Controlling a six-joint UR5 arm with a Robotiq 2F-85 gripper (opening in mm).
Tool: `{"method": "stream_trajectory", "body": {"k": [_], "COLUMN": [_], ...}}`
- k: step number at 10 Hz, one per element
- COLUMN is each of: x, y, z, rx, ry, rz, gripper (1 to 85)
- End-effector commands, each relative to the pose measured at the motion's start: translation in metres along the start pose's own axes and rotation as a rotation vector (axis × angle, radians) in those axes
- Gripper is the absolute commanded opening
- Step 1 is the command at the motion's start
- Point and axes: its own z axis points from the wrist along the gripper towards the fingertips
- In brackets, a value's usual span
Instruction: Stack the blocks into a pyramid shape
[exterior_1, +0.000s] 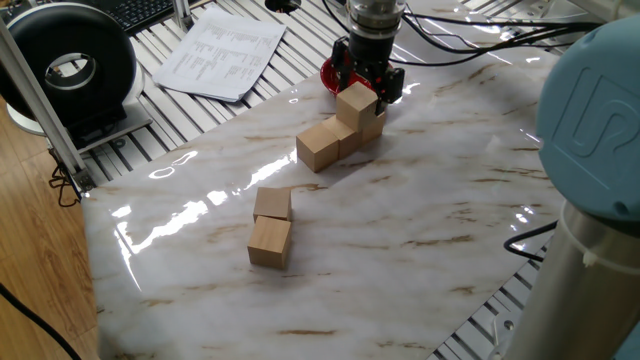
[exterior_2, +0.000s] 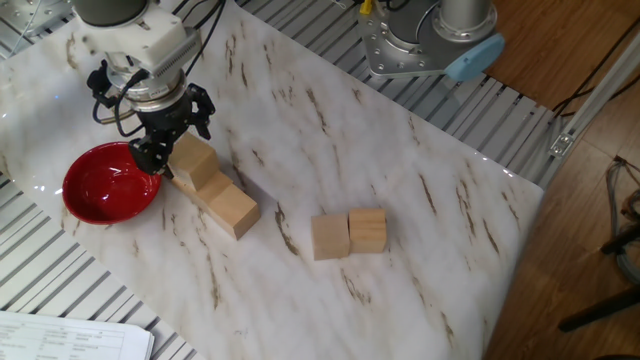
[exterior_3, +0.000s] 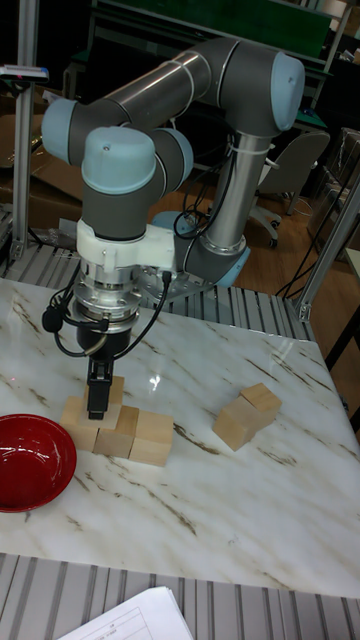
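Gripper (exterior_2: 168, 150) points straight down over the far end of the block row, fingers (exterior_1: 382, 93) either side of the top block (exterior_1: 355, 103). Whether the pads actually touch the wood cannot be told; the gap is about one block wide. The top block sits on the row (exterior_2: 220, 196) of three touching blocks (second layer begun, one placed).

Red bowl (exterior_2: 108, 183) lies just beside the gripper end of the row, near the table edge; little free room on that side. The other end of the row faces open marble (exterior_1: 420, 230).

Two loose blocks (exterior_2: 348, 233) sit touching each other, well apart from the row, with clear surface all round.

Count: blocks 6 (3 in row, 1 on top, 2 loose); bowl 1; paper sheet (exterior_1: 220, 52) 1, off the marble on the slatted bench.
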Motion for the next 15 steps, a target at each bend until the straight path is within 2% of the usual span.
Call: {"method": "stream_trajectory", "body": {"k": [1,2,3,4,5,6,7,8,10,12,13,14,15], "x": [-0.007,-0.005,0.0,-0.004,-0.017,-0.039,-0.078,-0.088,-0.101,-0.124,-0.132,-0.136,-0.144], "y": [-0.001,-0.001,-0.006,-0.008,-0.006,-0.006,-0.008,-0.014,-0.015,-0.019,-0.019,-0.017,-0.015], "z": [-0.012,-0.02,-0.03,-0.043,-0.059,-0.071,-0.071,-0.064,-0.055,-0.049,-0.047,-0.043,-0.04], "rx": [0.008,0.013,0.042,0.047,0.043,0.046,0.084,0.128,0.165,0.229,0.26,0.287,0.311], "ry": [-0.016,-0.008,0.018,0.04,0.057,0.052,-0.018,-0.022,-0.028,-0.063,-0.077,-0.072,-0.091], "rz": [0.017,0.018,0.02,0.021,0.026,0.043,0.109,0.107,0.153,0.236,0.281,0.32,0.374], "gripper": [85.0,85.0,85.0,85.0,85.0,84.3,83.7,81.3,81.0,79.7,79.3,78.3,77.0]}}
